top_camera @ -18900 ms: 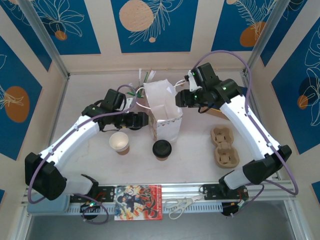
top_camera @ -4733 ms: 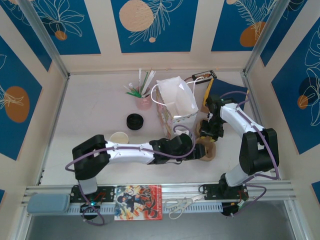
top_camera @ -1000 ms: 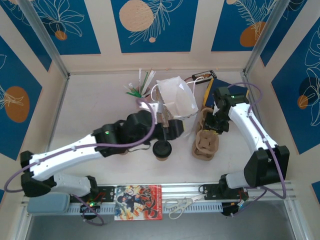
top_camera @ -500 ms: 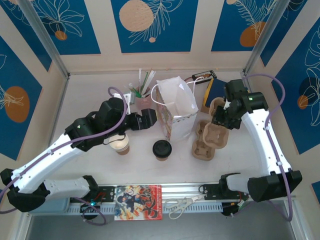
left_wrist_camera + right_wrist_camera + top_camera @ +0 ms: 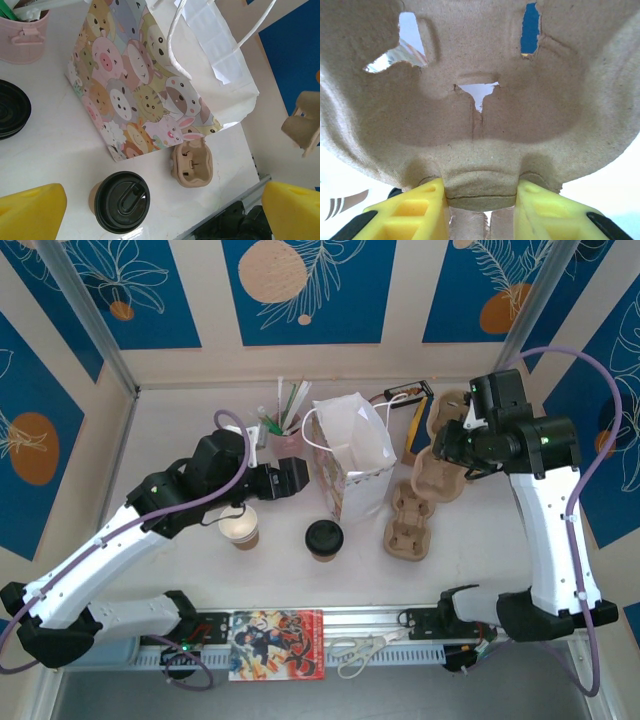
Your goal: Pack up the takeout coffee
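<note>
Blue wall panels with orange discs and white leaf sprays closed in a white counter. From above, the takeout coffee stood open and lidless near the front left, just beside the left arm and apart from the paper bag, whose mouth gaped. A lidded cup sat in front of the bag. One pulp carrier lay flat on the counter, and a raised carrier hung from the right arm. I judged nothing packed yet: the coffee was uncapped, in no carrier and outside the bag. A comic at the near rail bore lettering too small to read. At the left wrist, the left fingers were spread wide and empty above the lidded cup, and the bag showed cartoon animals but no words. At the right wrist, the right fingers pinched the raised carrier's rim.
</note>
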